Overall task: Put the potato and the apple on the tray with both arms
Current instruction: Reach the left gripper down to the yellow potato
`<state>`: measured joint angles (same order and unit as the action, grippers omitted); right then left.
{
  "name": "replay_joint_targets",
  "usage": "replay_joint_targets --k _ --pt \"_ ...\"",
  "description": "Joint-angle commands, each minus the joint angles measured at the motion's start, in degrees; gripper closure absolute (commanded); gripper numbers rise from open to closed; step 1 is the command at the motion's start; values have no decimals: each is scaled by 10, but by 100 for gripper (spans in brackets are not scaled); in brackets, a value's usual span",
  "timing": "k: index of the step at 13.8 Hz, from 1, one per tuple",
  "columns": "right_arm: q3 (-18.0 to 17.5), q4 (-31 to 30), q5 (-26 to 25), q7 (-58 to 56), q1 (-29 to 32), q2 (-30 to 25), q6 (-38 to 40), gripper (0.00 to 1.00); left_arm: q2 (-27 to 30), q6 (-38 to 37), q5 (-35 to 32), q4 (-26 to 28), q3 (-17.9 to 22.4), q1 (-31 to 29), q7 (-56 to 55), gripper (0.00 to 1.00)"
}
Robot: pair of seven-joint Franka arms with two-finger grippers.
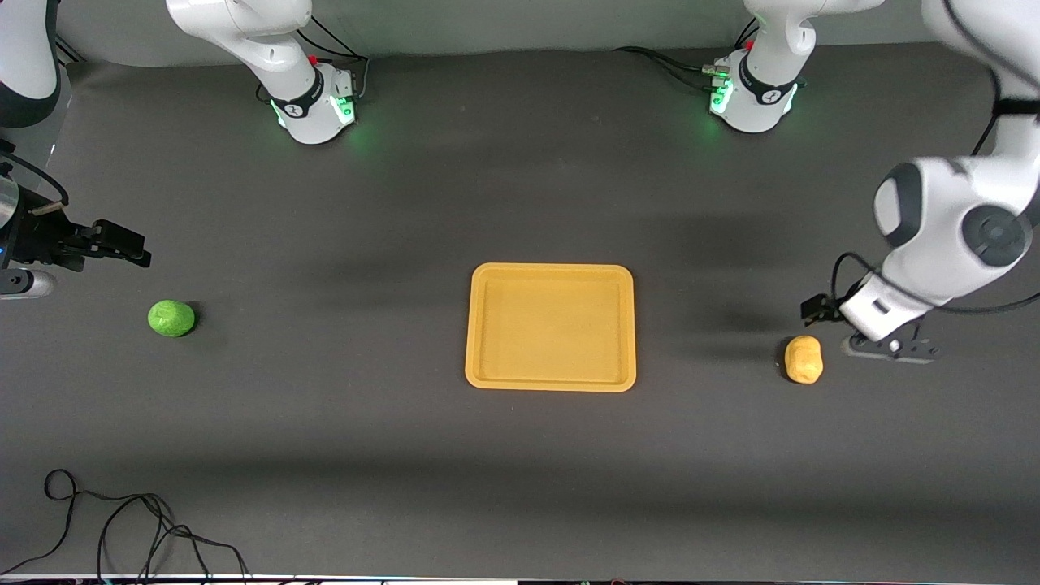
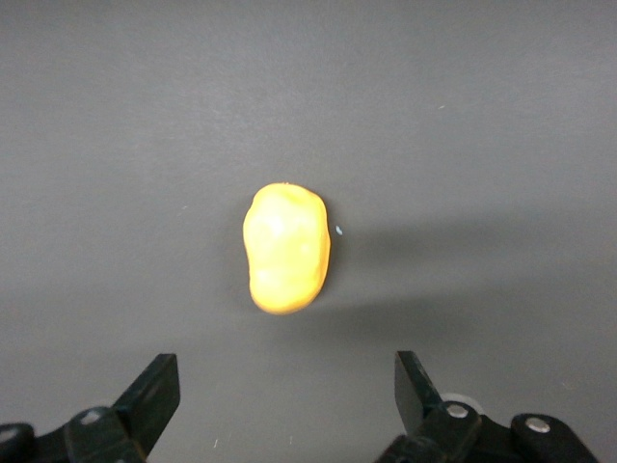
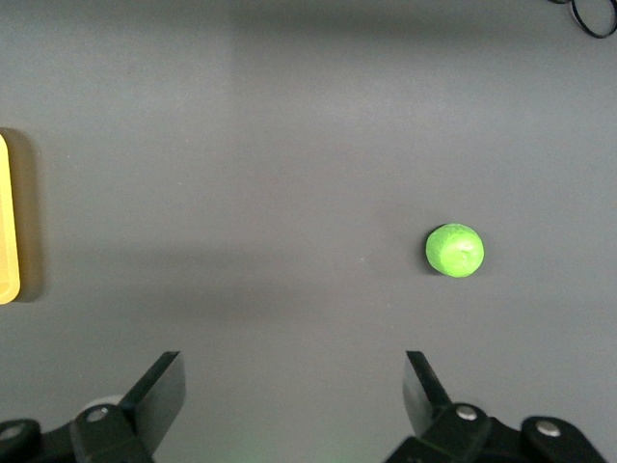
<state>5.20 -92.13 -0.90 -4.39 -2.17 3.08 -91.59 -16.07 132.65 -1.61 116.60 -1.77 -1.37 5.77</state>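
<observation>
Dark table [image 1: 390, 203]; left claw [image 2: 284, 405] spread over potato [image 2: 285, 248]; right claw [image 3: 294, 400] spread.

Two white jointed arms [image 1: 951, 236] are seen, banded dark grey at the joints. Black cables are routed to white bases [image 1: 751, 101] lit green. Black two-finger grippers [image 2: 284, 405] are fitted with silver screws.

Small round bright green apple [image 3: 455, 250], lightly textured skin, resting alone on the dark grey matte bench [image 3: 289, 145]. Right arm's black two-finger hand [image 3: 294, 395] up in the air over bare bench near the apple, fingers [image 3: 159, 391] spread wide, nothing between them. Well apart from the apple, rounded rim of a flat orange-yellow plastic tray [image 3: 8, 231]. Loop of thin black cable [image 3: 593, 14] lying apart from the apple.
</observation>
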Motion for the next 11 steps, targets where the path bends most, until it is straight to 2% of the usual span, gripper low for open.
replay_joint_targets --k 1,4,6,8,9,11 --pt "3 0 1 12 -4 -4 0 0 -69 26 -8 -36 1 1 0 2" --pt "4 0 1 9 -4 -3 -2 0 -121 77 -8 -46 1 1 0 9" --pt "4 0 1 7 -4 -3 -3 0 -144 96 -6 -60 1 1 -5 24" --pt "4 0 1 7 -3 -3 -3 0 -143 86 -5 -60 1 1 -6 61" --pt "4 0 1 6 -3 -1 -4 0 -137 82 -2 -60 1 1 -8 73" --pt "4 0 3 5 -3 -1 -4 0 -118 54 2 -63 0 8 -26 81"
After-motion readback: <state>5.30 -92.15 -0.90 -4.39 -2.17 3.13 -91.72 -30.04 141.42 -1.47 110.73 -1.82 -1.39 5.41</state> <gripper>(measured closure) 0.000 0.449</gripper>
